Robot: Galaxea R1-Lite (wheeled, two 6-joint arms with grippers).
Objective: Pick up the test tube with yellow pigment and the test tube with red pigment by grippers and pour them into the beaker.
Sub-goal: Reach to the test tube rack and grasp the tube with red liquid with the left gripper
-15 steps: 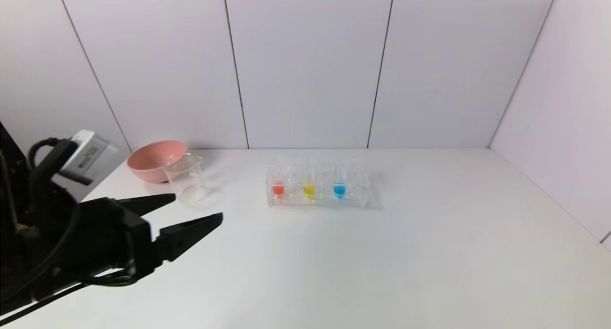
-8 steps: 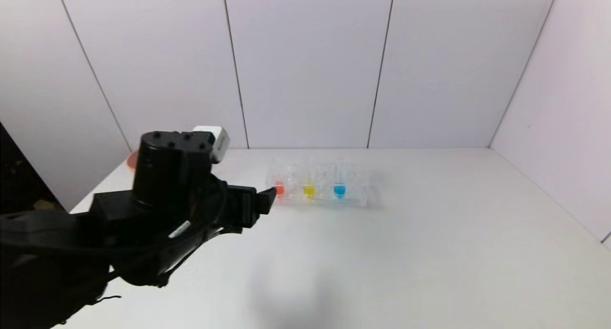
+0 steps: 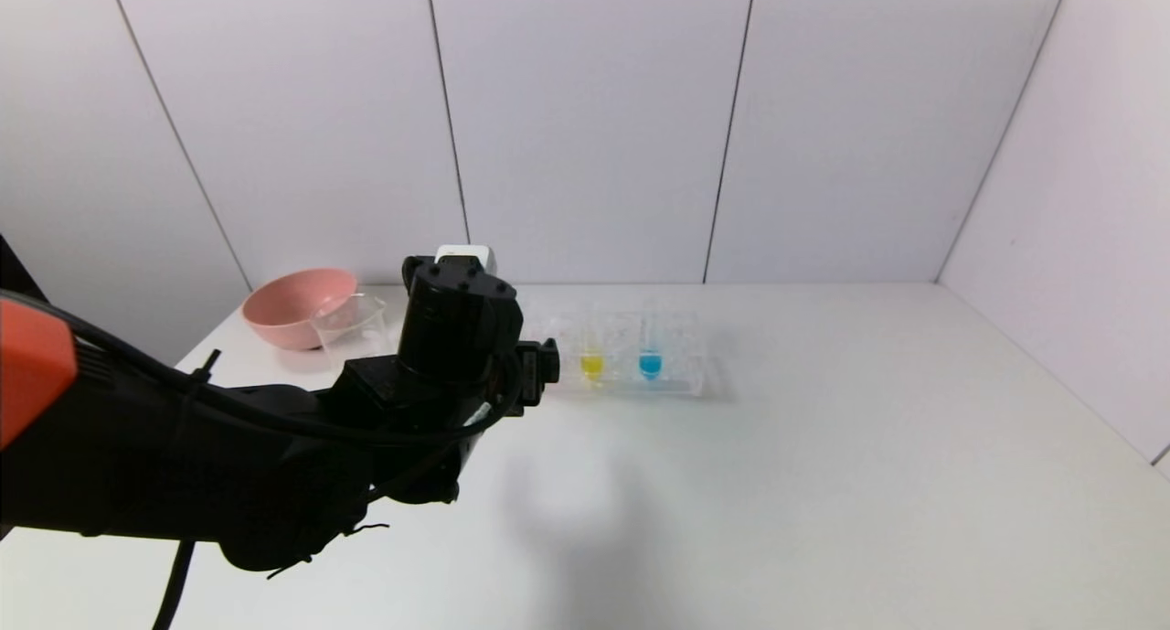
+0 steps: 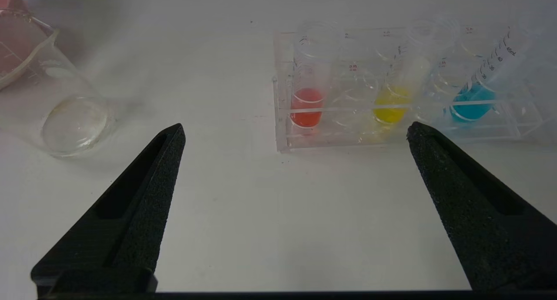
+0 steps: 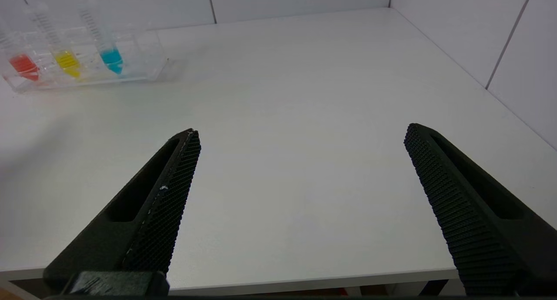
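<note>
Since half a second ago the left arm has swung further over the white table (image 3: 823, 447), and its black two-fingered left gripper (image 4: 296, 132) now sits just in front of the clear plastic tube rack (image 4: 283, 117), hiding the rack's left end in the head view. Its fingers (image 4: 152, 178) are spread wide with nothing between them.

The slim clear test tube with red pigment (image 4: 307, 106) stands in the rack's left slot, the slim clear test tube with yellow pigment (image 3: 592, 363) beside it in the middle, and a similar tube with blue liquid (image 3: 650, 363) on the right.

The small clear glass beaker (image 3: 352, 324) stands well to the left of the rack, just in front of the pink bowl (image 3: 292, 301).

The right gripper (image 5: 300, 134) hovers at the table's near edge, well apart from the rack, fingers wide apart and empty.
</note>
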